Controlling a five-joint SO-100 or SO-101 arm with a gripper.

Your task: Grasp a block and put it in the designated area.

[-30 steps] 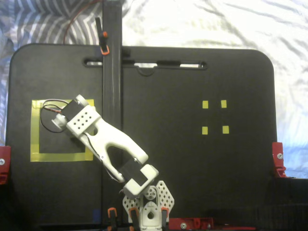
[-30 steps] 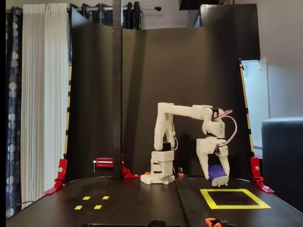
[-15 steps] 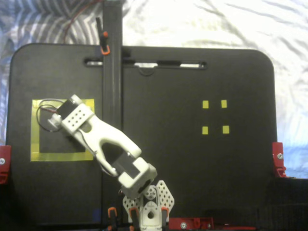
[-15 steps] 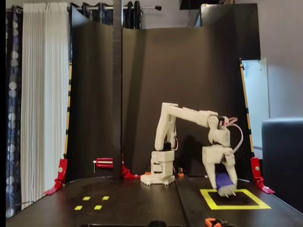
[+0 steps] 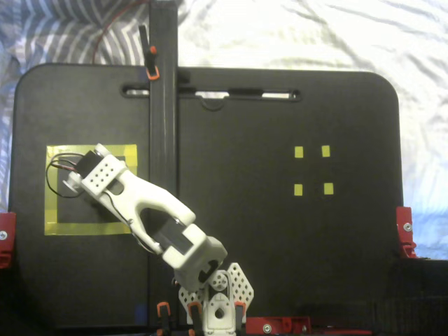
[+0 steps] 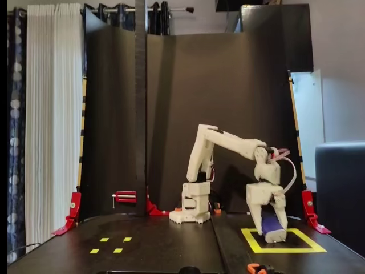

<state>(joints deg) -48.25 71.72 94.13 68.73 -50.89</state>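
In a fixed view from the front, the dark blue block (image 6: 273, 226) sits between the white fingers of my gripper (image 6: 274, 230), low over or touching the black inside of the designated area (image 6: 311, 249), a large square of yellow tape. The gripper is shut on the block. In a fixed view from above, the white arm's wrist (image 5: 99, 176) covers the block and the fingertips over the designated area (image 5: 52, 189) at the board's left.
Several tiny yellow tape squares (image 5: 312, 170) lie on the board's right side. A tall black post (image 5: 162, 84) stands just right of the yellow square. Red clamps (image 5: 404, 232) hold the board's edges. The arm's base (image 5: 213, 297) sits at the near edge.
The arm has mostly just lowered over the yellow square, carrying the block from higher up down to the black inside.
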